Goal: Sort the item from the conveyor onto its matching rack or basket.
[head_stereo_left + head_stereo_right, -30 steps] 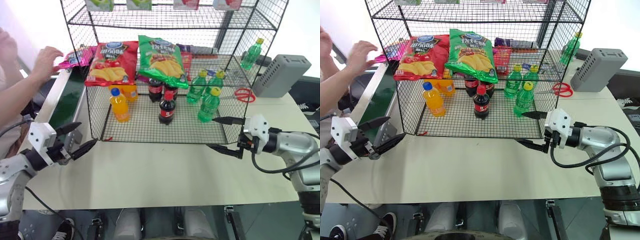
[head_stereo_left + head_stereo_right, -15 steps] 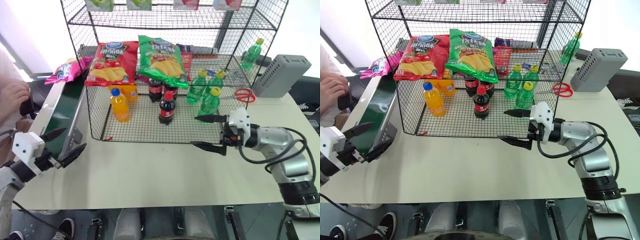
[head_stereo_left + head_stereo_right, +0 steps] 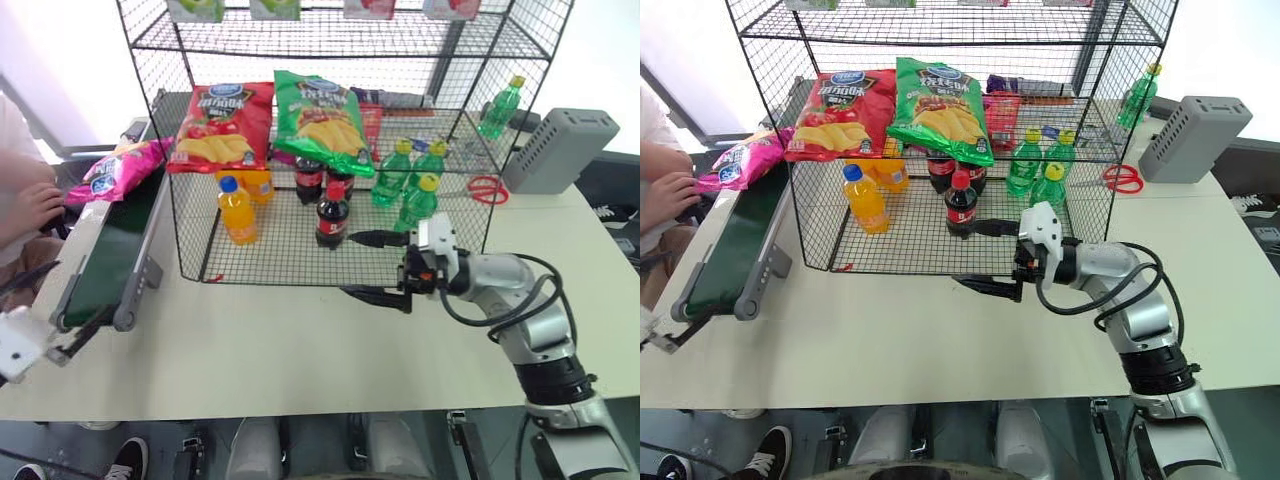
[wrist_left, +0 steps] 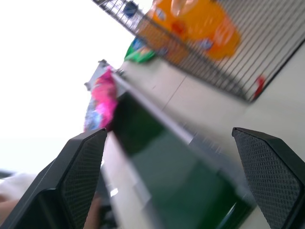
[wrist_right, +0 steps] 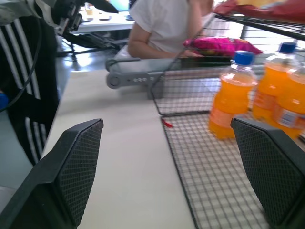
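Note:
The item, a glossy pink chip bag [image 3: 112, 172], lies at the far end of the conveyor [image 3: 105, 262], a dark-green belt between pale rails left of the rack [image 3: 330, 45]. My left gripper [image 3: 62, 345] hangs low by the conveyor's near end, well short of the bag. The left wrist view shows its fingers [image 4: 78, 167] spread wide with the belt and pink bag [image 4: 100, 102] beyond; it is open. My right gripper [image 3: 348, 265] points left along the rack's front bottom edge, open and empty. Its wrist view shows the bag [image 5: 219, 46] far off.
A person's hand [image 3: 35, 205] rests beside the conveyor's far left. The rack's shelf holds a red bag [image 3: 220, 125] and a green bag [image 3: 320, 120]; its floor holds orange [image 3: 238, 210], cola [image 3: 332, 212] and green bottles [image 3: 405, 180]. A grey box [image 3: 560, 150] and red scissors [image 3: 488, 188] lie right.
The person's hand left the pink bag, which rode the belt nearer. My left gripper drew back toward the lower left. My right gripper swept left along the rack's front.

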### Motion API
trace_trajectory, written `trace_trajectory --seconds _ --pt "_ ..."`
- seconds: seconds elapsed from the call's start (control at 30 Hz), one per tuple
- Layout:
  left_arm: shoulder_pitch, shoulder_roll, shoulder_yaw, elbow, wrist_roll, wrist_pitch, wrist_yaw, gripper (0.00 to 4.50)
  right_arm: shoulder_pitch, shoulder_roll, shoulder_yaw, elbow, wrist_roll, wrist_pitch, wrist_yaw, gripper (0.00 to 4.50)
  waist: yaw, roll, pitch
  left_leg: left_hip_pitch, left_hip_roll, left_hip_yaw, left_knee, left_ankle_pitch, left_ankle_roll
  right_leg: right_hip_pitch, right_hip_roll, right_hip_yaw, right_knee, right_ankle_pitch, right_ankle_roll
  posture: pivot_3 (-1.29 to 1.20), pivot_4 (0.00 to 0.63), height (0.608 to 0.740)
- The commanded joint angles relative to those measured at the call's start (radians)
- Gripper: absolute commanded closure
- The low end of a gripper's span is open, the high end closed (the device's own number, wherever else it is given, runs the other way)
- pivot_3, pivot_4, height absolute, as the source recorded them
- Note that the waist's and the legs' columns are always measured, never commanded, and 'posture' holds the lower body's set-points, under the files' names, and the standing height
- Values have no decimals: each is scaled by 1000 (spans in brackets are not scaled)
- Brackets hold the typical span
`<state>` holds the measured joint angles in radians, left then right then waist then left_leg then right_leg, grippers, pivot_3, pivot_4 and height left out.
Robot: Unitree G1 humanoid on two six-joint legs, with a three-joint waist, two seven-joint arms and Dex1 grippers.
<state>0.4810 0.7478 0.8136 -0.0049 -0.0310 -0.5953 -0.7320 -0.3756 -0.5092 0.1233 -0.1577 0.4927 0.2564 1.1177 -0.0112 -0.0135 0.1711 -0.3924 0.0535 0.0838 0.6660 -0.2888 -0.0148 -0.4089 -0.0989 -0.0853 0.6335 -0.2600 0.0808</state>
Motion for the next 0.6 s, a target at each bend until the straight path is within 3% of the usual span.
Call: trace_trajectory --seconds 0.03,0.17,0.33,0.6 --pt "44 21 69 105 83 -141 72 0 -7 -1 21 -52 24 22 31 37 0 0 0 0 0 0 0 0 0 0 -1 0 0 0 0 0 150 740" --pt "82 31 74 245 186 -227 186 0 14 -38 97 -114 38 61 127 37 -2 0 0 0 0 1 0 -1 1 -1 -2 0 0 0 0 0 150 740" --pt "75 63 34 315 280 -268 294 0 -28 3 128 -51 -42 -7 109 37 -2 -2 -1 0 4 1 0 -1 1 -1 -1 0 0 0 0 0 150 740" --pt "53 109 -17 373 289 -260 375 0 -33 17 123 -21 -64 -21 96 37 -4 -2 -1 0 4 2 -1 -1 1 -2 -1 0 0 1 0 0 150 740"
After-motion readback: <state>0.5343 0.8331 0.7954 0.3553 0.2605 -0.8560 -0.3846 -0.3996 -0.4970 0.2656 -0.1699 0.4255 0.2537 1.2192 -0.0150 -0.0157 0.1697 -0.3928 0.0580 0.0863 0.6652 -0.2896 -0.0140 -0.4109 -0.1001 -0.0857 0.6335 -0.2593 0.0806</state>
